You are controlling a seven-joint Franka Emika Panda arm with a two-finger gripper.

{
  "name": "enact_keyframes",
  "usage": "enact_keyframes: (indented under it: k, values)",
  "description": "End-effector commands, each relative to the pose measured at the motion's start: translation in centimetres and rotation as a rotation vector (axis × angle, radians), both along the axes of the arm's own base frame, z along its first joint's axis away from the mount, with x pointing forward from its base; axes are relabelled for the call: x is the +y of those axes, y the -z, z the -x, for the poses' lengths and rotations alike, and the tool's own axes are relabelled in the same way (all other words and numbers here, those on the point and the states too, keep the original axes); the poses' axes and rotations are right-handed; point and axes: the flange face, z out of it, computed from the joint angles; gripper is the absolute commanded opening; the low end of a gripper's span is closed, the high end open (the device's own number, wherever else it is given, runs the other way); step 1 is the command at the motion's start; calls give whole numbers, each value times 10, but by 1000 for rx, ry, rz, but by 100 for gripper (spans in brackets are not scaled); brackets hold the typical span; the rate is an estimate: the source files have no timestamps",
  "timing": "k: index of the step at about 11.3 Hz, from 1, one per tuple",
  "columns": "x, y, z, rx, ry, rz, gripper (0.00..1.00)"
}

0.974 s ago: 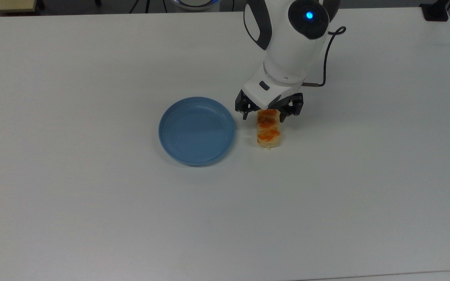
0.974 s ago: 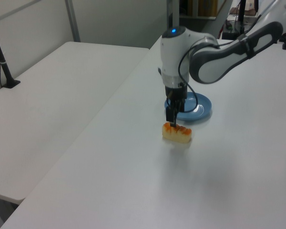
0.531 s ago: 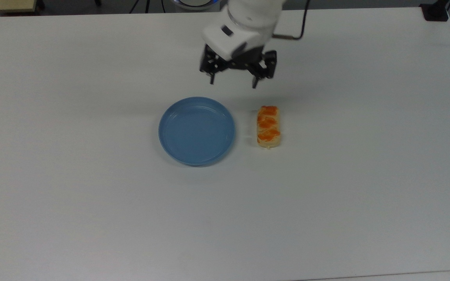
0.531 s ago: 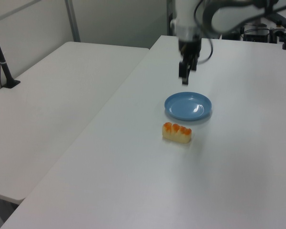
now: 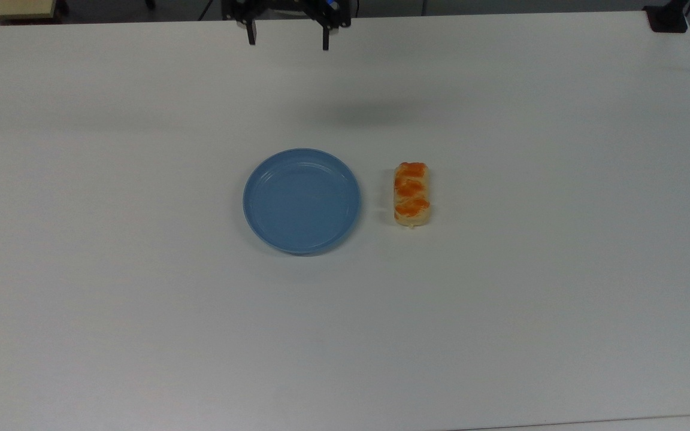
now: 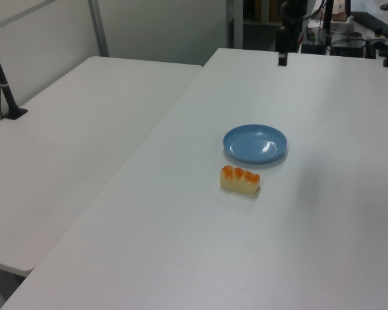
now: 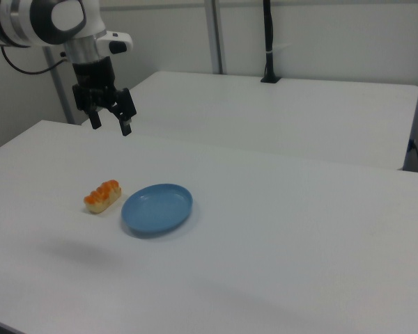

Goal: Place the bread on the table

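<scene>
The bread (image 5: 412,194), a small pale-tan loaf with orange glazed patches, lies flat on the white table (image 5: 560,269), just off the blue plate's rim on the top view's right. The left view has the bread (image 6: 240,180) in front of the plate, and the right view has the bread (image 7: 102,196) on the plate's left. My gripper (image 5: 288,35) hangs high over the table's far edge, open and holding nothing. The gripper (image 7: 111,124) is well above and apart from the bread, its two black fingers spread. The gripper (image 6: 282,58) looks small at the far end.
A round blue plate (image 5: 302,200) with nothing on it sits near the table's middle. A second white table (image 6: 71,142) adjoins on the left view's left, with a black post (image 6: 3,84) standing on it. A black block (image 5: 667,18) sits at the top view's far right corner.
My gripper, open, has risen off the bread and drawn back toward the table's far edge. The bread and the plate have stayed where they were.
</scene>
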Motion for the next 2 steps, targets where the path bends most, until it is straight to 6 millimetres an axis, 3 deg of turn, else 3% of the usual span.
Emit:
enact_keyframes:
  k: [1, 2]
  values:
    - [-1, 1, 12, 22, -10, -23, 100]
    - [-1, 1, 12, 24, -12, -23, 100]
